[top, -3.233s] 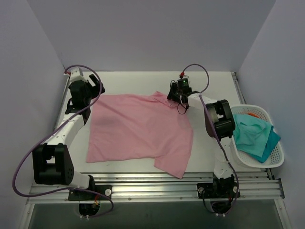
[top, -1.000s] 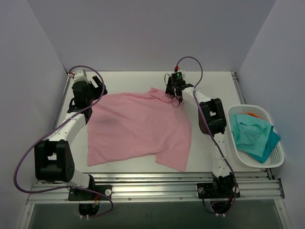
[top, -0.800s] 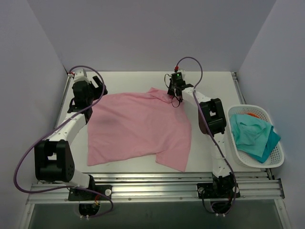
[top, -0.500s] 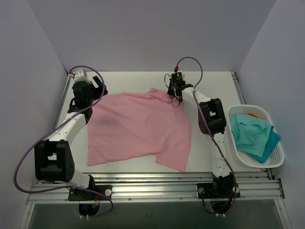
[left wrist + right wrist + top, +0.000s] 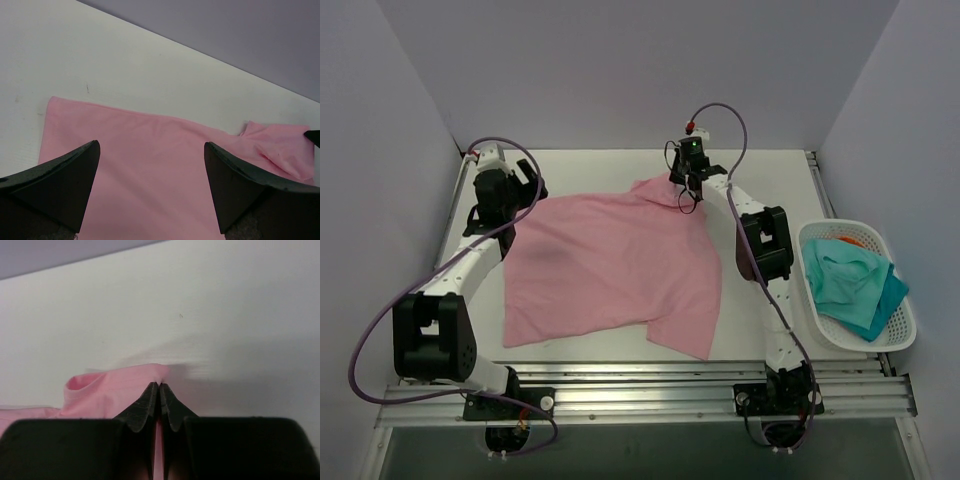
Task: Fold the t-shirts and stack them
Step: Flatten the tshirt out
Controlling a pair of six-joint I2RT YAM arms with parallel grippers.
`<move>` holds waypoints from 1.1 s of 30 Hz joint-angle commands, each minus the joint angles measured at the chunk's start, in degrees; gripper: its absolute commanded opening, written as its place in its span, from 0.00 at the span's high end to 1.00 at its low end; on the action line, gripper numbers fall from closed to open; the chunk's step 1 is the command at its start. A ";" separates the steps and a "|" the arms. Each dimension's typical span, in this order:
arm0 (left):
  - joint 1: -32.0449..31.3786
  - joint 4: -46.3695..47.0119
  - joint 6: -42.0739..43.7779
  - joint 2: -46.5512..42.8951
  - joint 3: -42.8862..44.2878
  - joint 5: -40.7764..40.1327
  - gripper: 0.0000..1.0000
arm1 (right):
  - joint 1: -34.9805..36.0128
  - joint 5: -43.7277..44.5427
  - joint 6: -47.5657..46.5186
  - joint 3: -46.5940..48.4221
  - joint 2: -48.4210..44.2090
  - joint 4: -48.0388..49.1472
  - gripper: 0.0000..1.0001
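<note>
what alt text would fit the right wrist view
The right gripper is shut on the edge of a pink t-shirt, pinching a small ridge of cloth. A white table stretches beyond it, with a strip of grey-purple wall at top left.

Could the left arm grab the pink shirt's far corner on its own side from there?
Probably yes: the left gripper hangs open well above the shirt, and that corner lies flat and uncovered.

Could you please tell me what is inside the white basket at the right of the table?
The white basket holds crumpled teal cloth. A bit of something orange shows at its far side. Whatever lies beneath the cloth is covered.
</note>
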 commanded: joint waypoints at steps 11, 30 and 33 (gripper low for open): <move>-0.82 1.89 1.99 1.41 2.32 -1.05 0.06 | -2.35 5.18 -0.52 11.44 11.73 12.90 1.00; -1.79 -0.22 3.31 0.36 3.55 -1.58 0.06 | -3.14 11.25 -4.04 9.44 6.15 34.37 0.00; -1.79 -1.70 2.35 -1.49 3.64 -1.84 0.06 | -2.79 14.83 -3.08 -6.84 -7.29 37.61 0.00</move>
